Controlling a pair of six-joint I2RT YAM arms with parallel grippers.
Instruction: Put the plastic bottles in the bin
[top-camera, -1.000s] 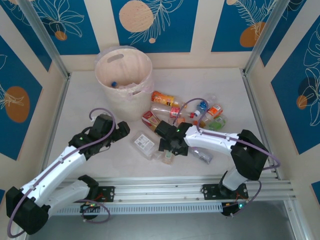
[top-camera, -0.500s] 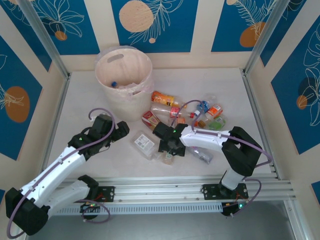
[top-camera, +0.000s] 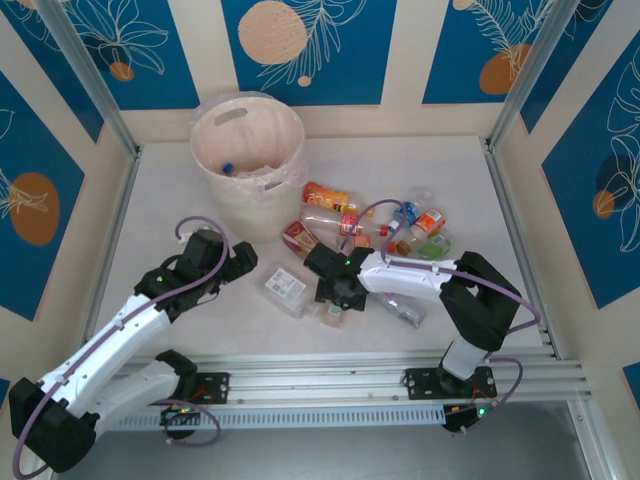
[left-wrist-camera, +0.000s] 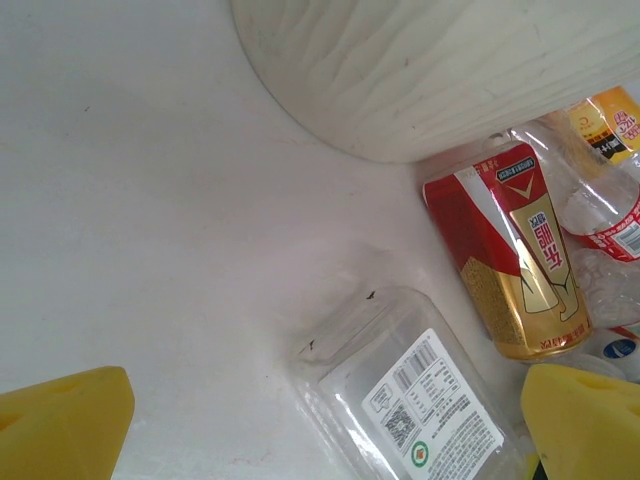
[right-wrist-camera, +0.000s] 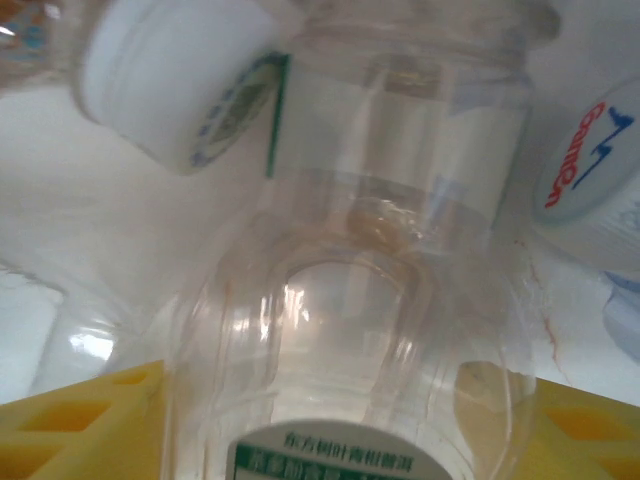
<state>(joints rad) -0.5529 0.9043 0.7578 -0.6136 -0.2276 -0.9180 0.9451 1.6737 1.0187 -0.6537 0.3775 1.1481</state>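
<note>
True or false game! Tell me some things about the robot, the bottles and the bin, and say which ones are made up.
1. The bin stands upright. True.
2. The left tool holds a red bottle. False: it is open and holds nothing.
3. A clear bottle lies between the fingers of the right tool. True.
4. Every bottle is in the bin. False: many bottles lie on the table beside it.
</note>
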